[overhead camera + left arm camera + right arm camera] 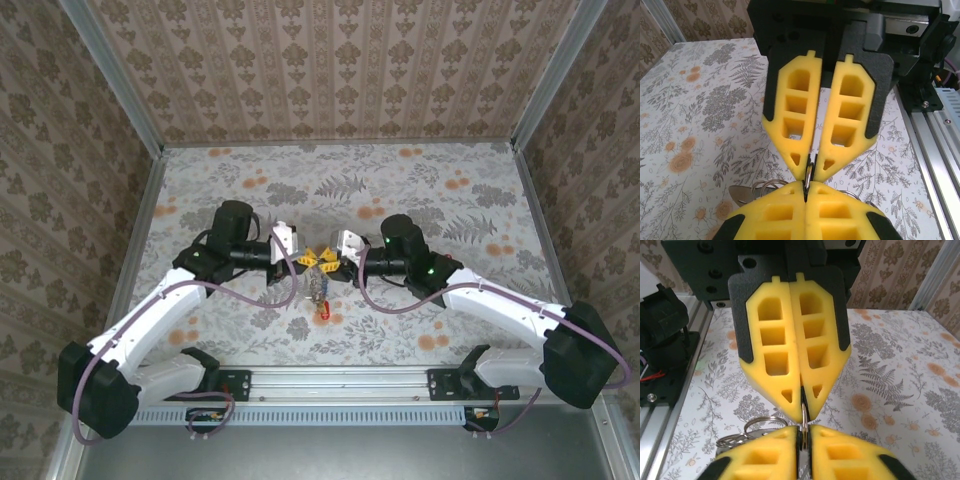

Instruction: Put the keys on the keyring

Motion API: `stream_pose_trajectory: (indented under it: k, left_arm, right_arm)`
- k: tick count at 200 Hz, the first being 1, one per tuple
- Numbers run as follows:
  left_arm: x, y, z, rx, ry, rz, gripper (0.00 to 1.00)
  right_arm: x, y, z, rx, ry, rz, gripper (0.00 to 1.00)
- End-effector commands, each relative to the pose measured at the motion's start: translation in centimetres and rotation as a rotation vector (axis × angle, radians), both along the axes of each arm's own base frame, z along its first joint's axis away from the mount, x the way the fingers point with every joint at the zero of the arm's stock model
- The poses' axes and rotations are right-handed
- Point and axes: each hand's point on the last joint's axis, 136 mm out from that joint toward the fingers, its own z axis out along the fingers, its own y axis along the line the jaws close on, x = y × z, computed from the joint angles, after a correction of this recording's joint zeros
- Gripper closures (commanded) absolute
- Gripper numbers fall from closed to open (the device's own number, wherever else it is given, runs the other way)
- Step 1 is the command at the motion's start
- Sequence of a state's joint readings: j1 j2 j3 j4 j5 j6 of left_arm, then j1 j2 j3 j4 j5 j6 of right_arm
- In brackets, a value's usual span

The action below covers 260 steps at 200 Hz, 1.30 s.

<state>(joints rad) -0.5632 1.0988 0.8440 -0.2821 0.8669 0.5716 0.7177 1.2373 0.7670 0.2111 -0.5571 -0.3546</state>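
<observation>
threading step: left end effector [805,190] and right end effector [803,431] meet tip to tip over the tabletop [450,200], the left clamped on the keyring [803,415], the right still closing on it, keys [322,292] bunched beneath; next move probably needs one key's hole guided onto the ring.

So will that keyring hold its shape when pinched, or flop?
Probably stiff: the keyring shows as a thin straight edge pinched in the left gripper. Likely slippery, since only that thin edge is gripped. Probably light, being so thin.
</observation>
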Motion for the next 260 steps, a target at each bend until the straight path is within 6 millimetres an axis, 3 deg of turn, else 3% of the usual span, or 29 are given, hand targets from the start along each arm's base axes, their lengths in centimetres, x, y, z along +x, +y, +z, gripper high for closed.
stream_pose_trajectory:
  k: [1,19,32,43,72,105,137,183,220,260]
  left_arm:
    - [-0.3,-0.5,1.3,-0.046,-0.004,-0.028,1.00]
    - [-0.6,-0.5,1.7,-0.059,0.010,-0.040,1.00]
    - [-1.1,-0.2,2.0,-0.064,0.019,-0.056,0.91]
    - [-1.5,0.2,2.2,-0.069,0.025,-0.069,0.76]
    - [-2.6,1.3,2.6,-0.105,0.017,-0.097,0.65]
    - [-2.8,1.5,3.1,-0.126,0.014,-0.106,0.64]
    - [-1.8,1.2,3.8,-0.151,0.006,-0.078,0.63]
    - [-1.2,0.7,5.0,-0.186,0.005,-0.090,0.63]
    - [-2.3,0.5,5.5,-0.214,-0.008,-0.160,0.73]
    - [-3.0,0.4,5.6,-0.217,-0.013,-0.197,0.75]
  right_arm:
    - [-0.1,0.1,0.7,0.027,-0.014,-0.002,0.96]
    - [-0.1,0.0,0.9,0.036,-0.040,-0.007,1.00]
    - [-0.1,-0.3,1.4,0.065,-0.092,-0.023,1.00]
    - [-0.3,-0.6,2.1,0.105,-0.137,-0.026,1.00]
    - [-1.8,-0.9,4.1,0.230,-0.235,0.018,1.00]
    - [-2.2,-1.3,6.5,0.364,-0.259,0.023,1.00]
    - [-2.8,-1.1,7.6,0.419,-0.262,0.073,1.00]
    - [-2.9,-0.6,7.4,0.424,-0.248,0.104,1.00]
    - [-2.6,-0.4,7.3,0.426,-0.238,0.101,1.00]
    - [-2.4,-0.4,7.4,0.421,-0.235,0.091,1.00]
